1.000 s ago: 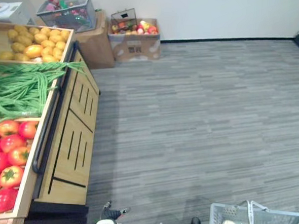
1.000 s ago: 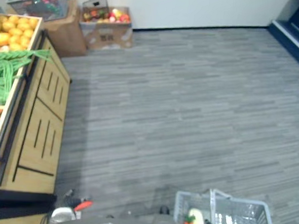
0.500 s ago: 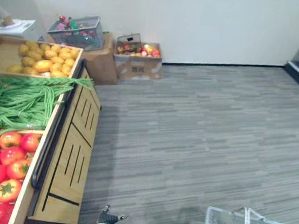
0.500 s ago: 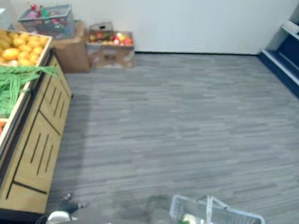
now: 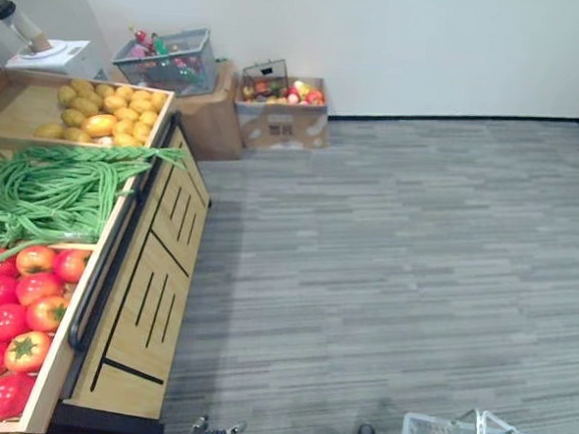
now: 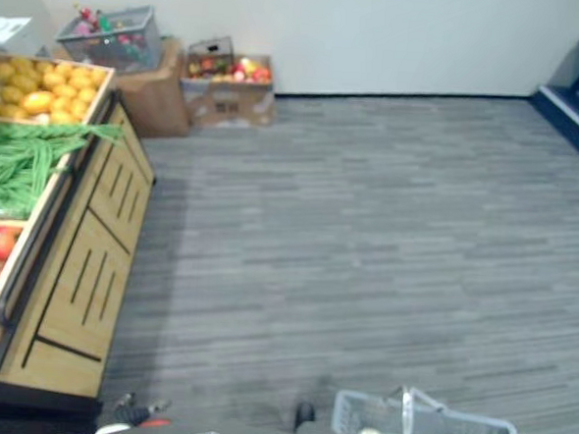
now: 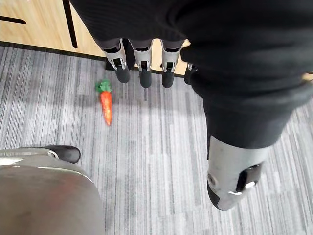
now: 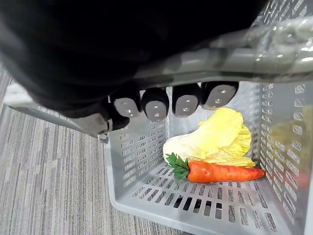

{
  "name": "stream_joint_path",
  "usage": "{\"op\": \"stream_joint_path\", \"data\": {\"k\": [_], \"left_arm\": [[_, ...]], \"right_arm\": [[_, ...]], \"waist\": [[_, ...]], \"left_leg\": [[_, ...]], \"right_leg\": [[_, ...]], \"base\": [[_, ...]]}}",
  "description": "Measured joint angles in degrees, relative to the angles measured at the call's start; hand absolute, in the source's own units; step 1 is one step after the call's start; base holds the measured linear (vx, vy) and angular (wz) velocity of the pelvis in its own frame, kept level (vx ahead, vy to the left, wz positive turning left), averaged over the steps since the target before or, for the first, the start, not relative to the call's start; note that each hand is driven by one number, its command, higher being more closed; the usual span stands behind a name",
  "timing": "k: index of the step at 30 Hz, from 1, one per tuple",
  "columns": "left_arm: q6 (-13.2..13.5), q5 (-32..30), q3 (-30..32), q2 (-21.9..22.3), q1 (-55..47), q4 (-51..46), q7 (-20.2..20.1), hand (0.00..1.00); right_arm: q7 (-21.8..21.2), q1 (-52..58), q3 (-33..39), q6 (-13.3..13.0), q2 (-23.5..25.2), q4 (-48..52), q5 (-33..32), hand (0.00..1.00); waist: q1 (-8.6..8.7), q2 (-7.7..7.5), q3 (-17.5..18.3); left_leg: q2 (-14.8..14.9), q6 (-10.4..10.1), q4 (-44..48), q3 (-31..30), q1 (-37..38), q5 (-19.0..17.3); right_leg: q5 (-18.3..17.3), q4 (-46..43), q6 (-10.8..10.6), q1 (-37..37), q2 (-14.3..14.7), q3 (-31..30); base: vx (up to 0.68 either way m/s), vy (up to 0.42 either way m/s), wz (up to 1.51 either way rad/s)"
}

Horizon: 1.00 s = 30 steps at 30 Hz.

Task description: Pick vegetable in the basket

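Basket (image 8: 137, 164) — apparently hung from right hand (image 8: 155, 104) — holds carrot (image 8: 222, 173), cabbage (image 8: 220, 139).

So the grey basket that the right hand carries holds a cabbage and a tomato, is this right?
Not quite. The right wrist view shows the grey basket, its handle gripped by the right hand, holding a pale cabbage and an orange carrot with green leaves, not a tomato.
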State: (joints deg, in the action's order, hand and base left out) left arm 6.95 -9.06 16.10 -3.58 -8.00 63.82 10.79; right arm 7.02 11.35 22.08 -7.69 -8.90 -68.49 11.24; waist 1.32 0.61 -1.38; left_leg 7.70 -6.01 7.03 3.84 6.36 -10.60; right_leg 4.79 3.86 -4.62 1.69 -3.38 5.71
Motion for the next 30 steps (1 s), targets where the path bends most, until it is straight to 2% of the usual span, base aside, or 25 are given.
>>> {"op": "stream_joint_path", "data": {"k": [5, 10, 18, 23, 30], "left_arm": [[0.03, 2.12, -0.51, -0.35, -0.05, 0.02, -0.03, 0.0], [0.0, 2.11, -0.49, -0.61, -0.96, 0.15, -0.11, 0.0], [0.01, 2.03, -1.26, -0.72, -0.6, 0.78, -1.18, 0.0], [0.04, 2.09, -2.36, -0.67, -0.1, 1.86, -1.77, 0.0], [0.07, 3.39, -2.29, -0.69, -0.09, 2.19, -2.45, 0.0]], "right_arm": [[-0.01, 0.06, 0.1, 0.01, 0.62, 0.0, -0.05, 1.0], [-0.15, 0.83, -0.16, -0.02, 1.08, 0.04, -0.02, 1.0], [-0.23, 1.85, -2.05, 0.01, 0.98, 0.06, -0.58, 1.0], [-0.49, 2.26, -2.4, 0.04, 0.65, 0.05, -0.53, 1.0], [-0.55, 2.08, -2.89, 0.16, 0.63, -0.22, -0.05, 1.0]], "waist": [[0.03, -0.47, -0.11], [-0.07, -1.79, -0.21], [0.14, -1.27, -0.34], [0.12, -0.69, -0.03], [0.09, -0.4, -0.58]], "left_leg": [[-0.24, -0.12, -3.13, -0.07, 0.06, -0.38], [-0.39, -0.23, -2.71, 0.39, 0.93, -1.25], [0.33, -0.18, -3.33, 0.35, 0.38, -1.22], [1.37, -1.5, -4.93, 0.03, 0.97, -0.19], [0.83, -1.52, -5.83, 0.17, 3.79, 0.35]], "right_leg": [[2.42, 2.23, -0.28, -0.13, -0.5, 1.03], [2.67, 2.53, -0.33, -1.03, -0.77, 0.56], [2.63, 2.53, -0.35, 0.22, 0.08, 0.19], [2.67, 2.22, -0.31, -0.03, 0.83, 0.99], [2.74, 2.21, 0.16, -2.43, 0.26, 1.42]], "base": [[-0.15, 0.024, 0.14], [-0.13, -0.01, -0.05], [-0.04, -0.016, -0.07], [0.06, -0.01, 0.08], [0.08, 0.06, 0.04]]}}
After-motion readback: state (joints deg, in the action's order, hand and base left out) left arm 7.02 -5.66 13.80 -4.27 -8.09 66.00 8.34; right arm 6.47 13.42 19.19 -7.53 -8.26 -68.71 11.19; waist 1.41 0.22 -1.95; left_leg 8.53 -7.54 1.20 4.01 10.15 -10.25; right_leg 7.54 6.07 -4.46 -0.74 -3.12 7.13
